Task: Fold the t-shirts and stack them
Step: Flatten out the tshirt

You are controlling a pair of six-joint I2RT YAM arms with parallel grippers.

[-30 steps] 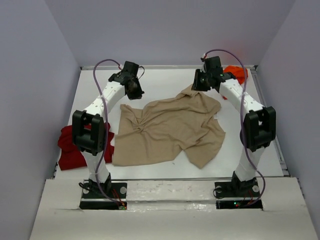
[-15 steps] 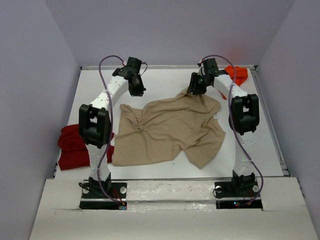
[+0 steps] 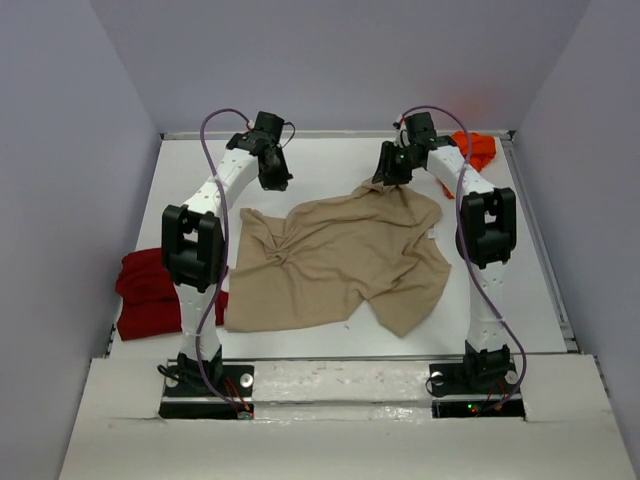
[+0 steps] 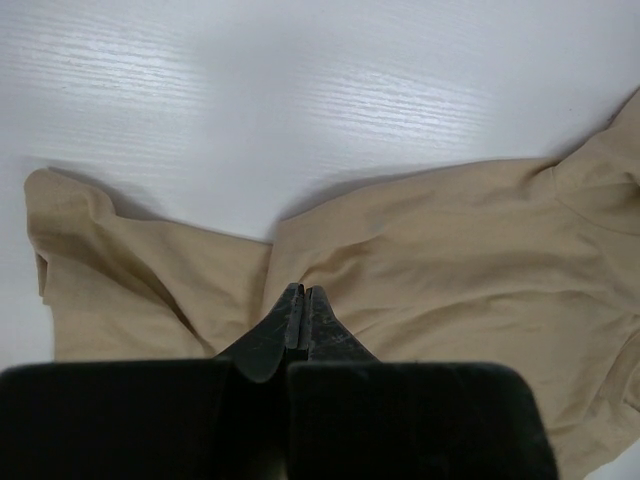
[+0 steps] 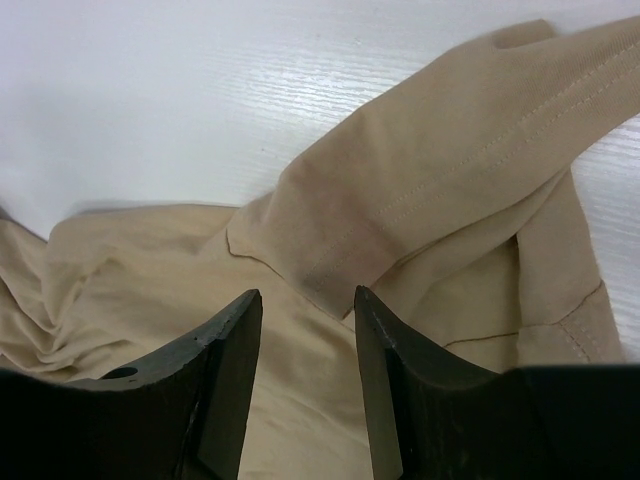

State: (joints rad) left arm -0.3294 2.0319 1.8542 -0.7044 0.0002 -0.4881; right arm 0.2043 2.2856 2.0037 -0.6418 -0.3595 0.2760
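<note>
Top external view: my tan t-shirt [image 3: 340, 255] lies rumpled, long axis running near-left to far-right. At its far-right tip my right gripper [image 3: 388, 178] hangs with jaws apart over a sleeve hem. My left gripper [image 3: 278, 182] hovers clenched, empty, above its far-left corner. The dark red t-shirt [image 3: 145, 295] lies left of it, the orange t-shirt [image 3: 478, 148] beyond its far-right.

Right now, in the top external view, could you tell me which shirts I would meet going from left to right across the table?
dark red t-shirt → tan t-shirt → orange t-shirt
</note>
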